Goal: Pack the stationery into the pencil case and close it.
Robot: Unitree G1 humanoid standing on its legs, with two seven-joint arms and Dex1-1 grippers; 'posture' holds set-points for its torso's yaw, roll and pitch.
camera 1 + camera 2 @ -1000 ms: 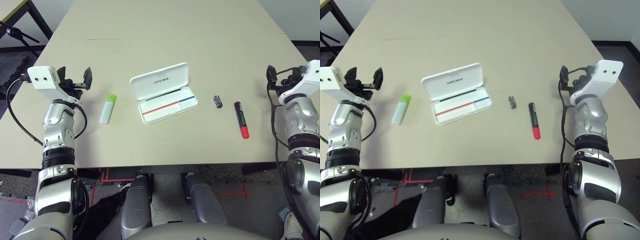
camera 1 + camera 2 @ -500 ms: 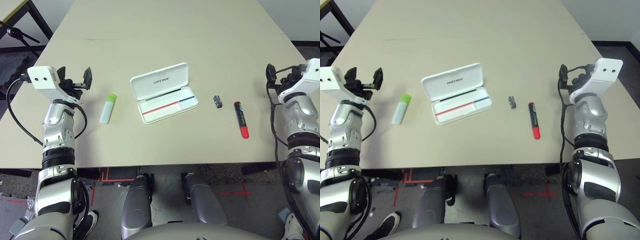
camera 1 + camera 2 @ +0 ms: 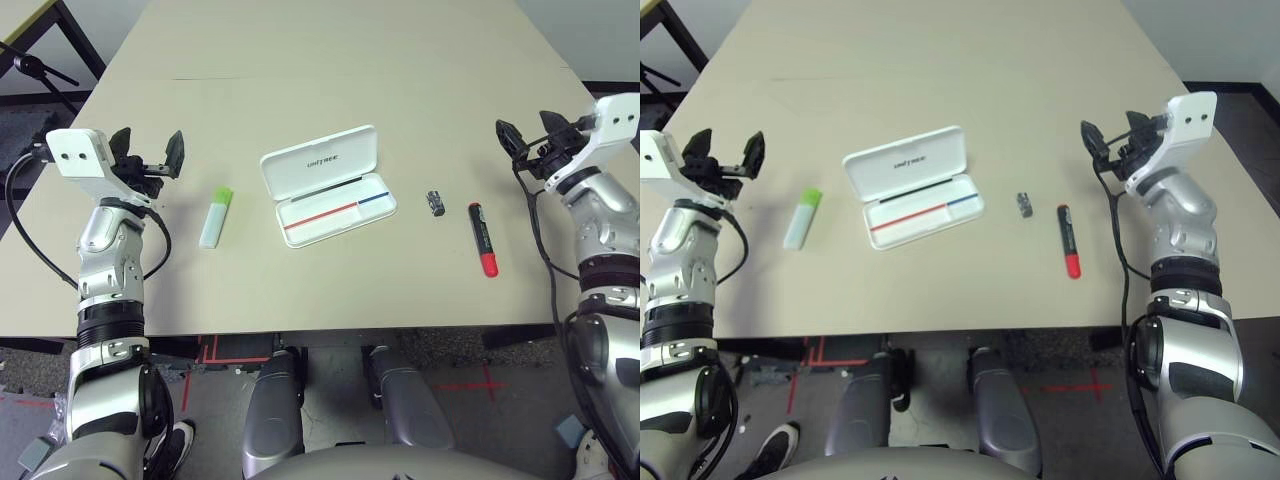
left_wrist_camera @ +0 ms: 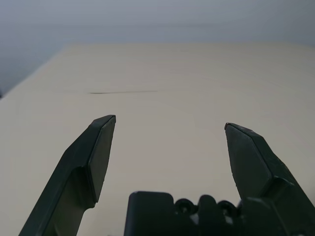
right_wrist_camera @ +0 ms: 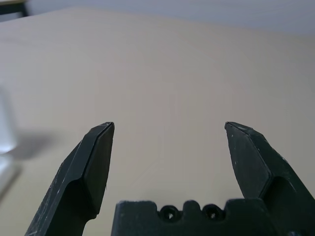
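A Unitree G1 faces a beige table (image 3: 330,60) with nothing packed yet: the white case (image 3: 327,185) lies open at the centre, its lid folded back on the far side and the tray, lined in red and blue, on the near side. The case's long axis runs left to right, skewed so its right end sits slightly farther away.

The highlighter (image 3: 215,216) lies left of the case, well apart from it, pointing almost straight away from the robot with its green cap at the far end. To the right of the case sits the tiny dark piece (image 3: 435,202), and just beside that, farther right, the red marker (image 3: 482,239), also lying near to far, its black section at the far end and its red end nearest the robot.

The left gripper (image 3: 148,160) hovers above the table's left edge with fingers spread wide and empty, left of the highlighter. The right gripper (image 3: 528,138) hangs above the right side, beyond the marker, likewise wide apart and holding nothing.

All three items look light and rigid. The smooth round barrels of marker and highlighter would likely roll or slip, so a pinch across the middle of each, square to its length, seems safest. The tiny piece offers little to hold. The hard plastic lid should swing on its hinge under a light push.
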